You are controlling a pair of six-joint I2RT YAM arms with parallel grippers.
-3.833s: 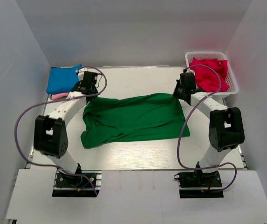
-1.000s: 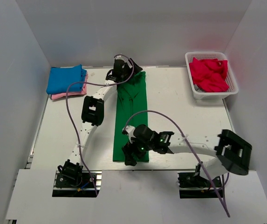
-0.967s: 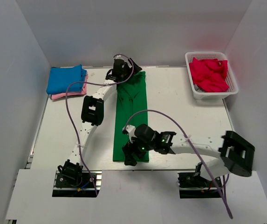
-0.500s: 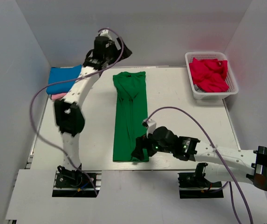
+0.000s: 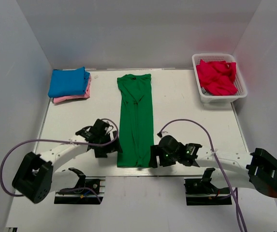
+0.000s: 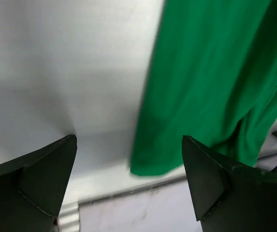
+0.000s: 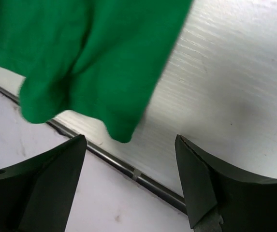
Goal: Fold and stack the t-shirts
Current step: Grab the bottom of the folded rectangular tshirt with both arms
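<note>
Dark green t-shirt [image 5: 136,121], narrowed to a long strip down the middle of the table [image 5: 201,121], left gripper [image 5: 110,146] and right gripper [image 5: 154,157] flanking its near hem, both spread wide and empty; step, by my reading: end-to-end fold, next calling for a pinch on both near corners.

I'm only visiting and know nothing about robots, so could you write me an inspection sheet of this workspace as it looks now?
Surface: white table, flat.
Job's things: green t-shirt folded into a long strip mid-table; blue t-shirt folded on a pink t-shirt, far left; red t-shirts heaped in white basket, far right.
Clutter: nothing seen.
Hands: left hand and right hand open, flanking the strip's near end, holding nothing.
Cables: purple cables loop off both arms.
Surroundings: plain grey walls on three sides.
</note>
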